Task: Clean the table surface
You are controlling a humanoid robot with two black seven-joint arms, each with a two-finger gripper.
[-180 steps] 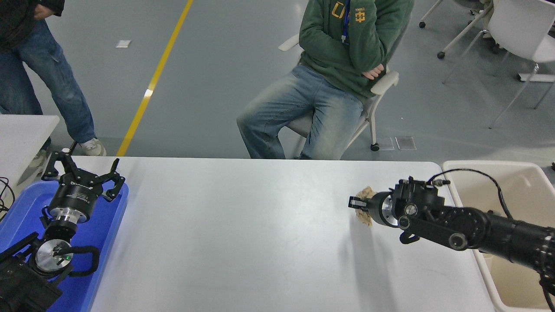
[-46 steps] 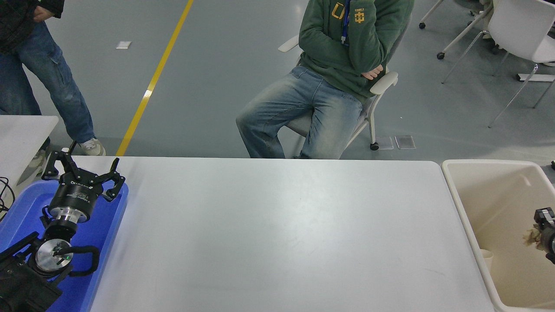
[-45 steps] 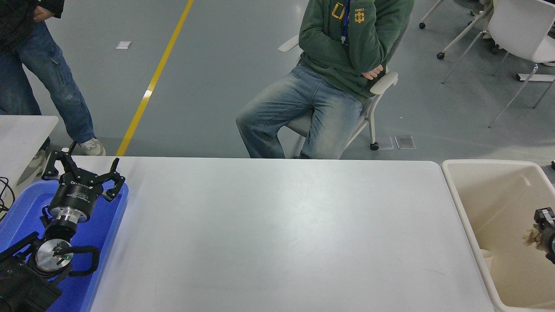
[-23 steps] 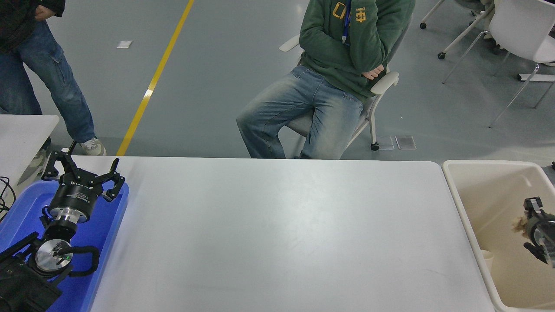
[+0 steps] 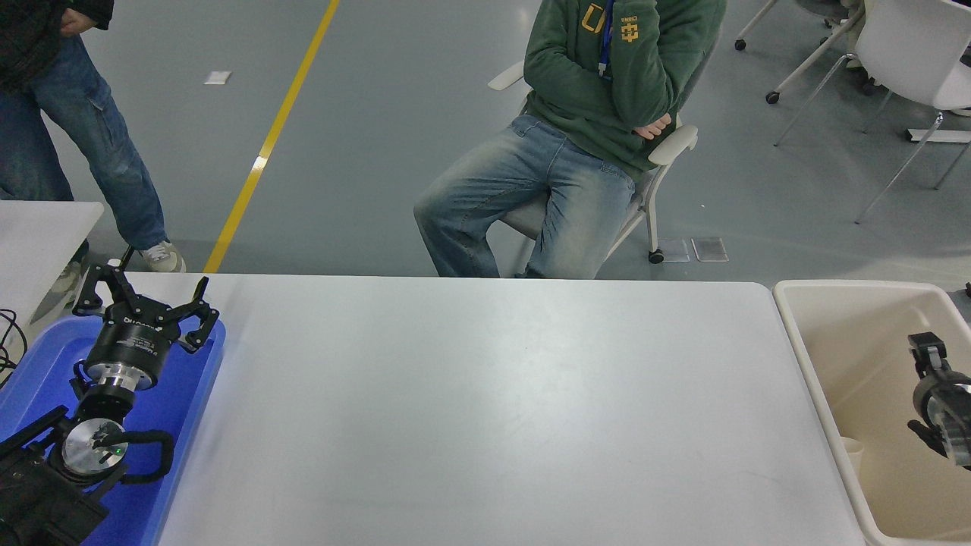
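The table surface (image 5: 485, 409) is a wide matte white top with nothing lying on it. My right gripper (image 5: 919, 388) reaches in from the right edge and hangs over the beige bin (image 5: 796, 334), beyond the table's right end. Its fingers (image 5: 926, 347) stand apart with nothing between them. No wad of paper shows in the gripper or in the visible part of the bin. My left gripper (image 5: 144, 302) is parked open over the blue tray (image 5: 193, 394) at the lower left.
A person in a green hoodie (image 5: 607, 68) sits on a chair at the far side. Another person's legs (image 5: 91, 152) stand at the top left. A small white table corner (image 5: 38, 227) lies at the left. A pale cup-like object (image 5: 851, 453) rests inside the bin.
My right arm carried a brown crumpled wad off the table's right end and over the bin. In the last half second the wad vanished from the gripper, which rose slightly.
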